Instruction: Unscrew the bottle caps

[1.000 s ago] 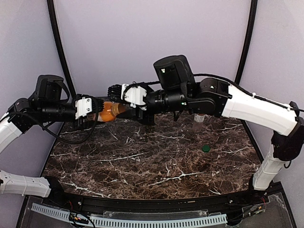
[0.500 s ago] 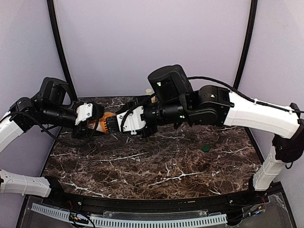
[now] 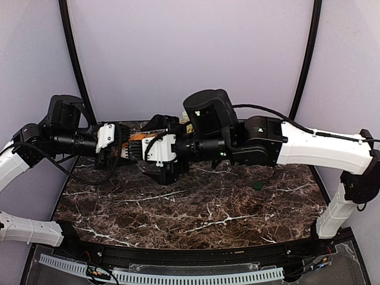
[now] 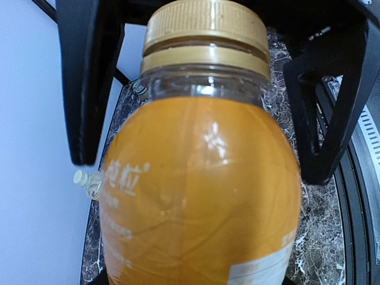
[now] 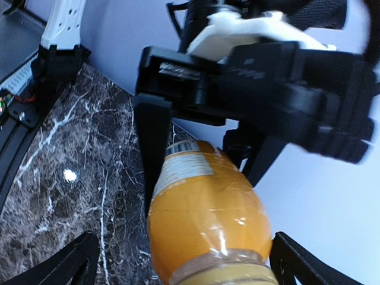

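Observation:
A bottle with a yellow-orange label and a gold cap is held level above the table. My left gripper is shut on its lower body, one black finger on each side. My right gripper faces it from the cap end and stands wide open. Its fingers flank the cap without touching it. In the top view the left gripper and right gripper meet over the table's back left, and only a sliver of the bottle shows.
A loose green cap lies on the dark marble table at the right. A small clear bottle with a pale cap stands near the back wall. Its top peeks out behind the right arm.
The right gripper, closed round the cap end half a second ago, has spread its jaws wide. Both arms shifted slightly with the bottle still in the left gripper.

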Controlling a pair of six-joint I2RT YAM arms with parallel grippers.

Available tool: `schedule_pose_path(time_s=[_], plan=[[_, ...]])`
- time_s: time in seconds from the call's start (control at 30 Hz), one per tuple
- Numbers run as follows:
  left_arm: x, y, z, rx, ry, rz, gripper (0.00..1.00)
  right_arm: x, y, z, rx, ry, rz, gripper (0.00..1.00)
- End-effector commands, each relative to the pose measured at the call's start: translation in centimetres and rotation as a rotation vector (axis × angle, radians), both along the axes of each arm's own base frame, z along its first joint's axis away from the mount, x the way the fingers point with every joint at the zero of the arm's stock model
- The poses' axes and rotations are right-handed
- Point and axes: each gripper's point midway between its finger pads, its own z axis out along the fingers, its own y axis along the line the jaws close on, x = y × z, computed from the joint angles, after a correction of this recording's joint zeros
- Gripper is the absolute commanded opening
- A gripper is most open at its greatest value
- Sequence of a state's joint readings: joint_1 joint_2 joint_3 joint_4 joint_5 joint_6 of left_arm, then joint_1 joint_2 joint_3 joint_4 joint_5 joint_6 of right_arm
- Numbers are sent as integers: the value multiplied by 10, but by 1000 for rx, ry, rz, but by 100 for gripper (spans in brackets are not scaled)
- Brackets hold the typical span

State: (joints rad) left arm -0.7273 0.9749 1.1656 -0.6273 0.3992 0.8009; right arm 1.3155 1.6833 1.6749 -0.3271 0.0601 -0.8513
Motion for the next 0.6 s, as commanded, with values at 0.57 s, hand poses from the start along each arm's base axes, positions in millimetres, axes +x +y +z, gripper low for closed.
schedule_pose_path(time_s=[0.57], plan=[[84, 26, 33, -23, -464, 373, 22, 96, -37, 80, 548, 1169, -437, 92]])
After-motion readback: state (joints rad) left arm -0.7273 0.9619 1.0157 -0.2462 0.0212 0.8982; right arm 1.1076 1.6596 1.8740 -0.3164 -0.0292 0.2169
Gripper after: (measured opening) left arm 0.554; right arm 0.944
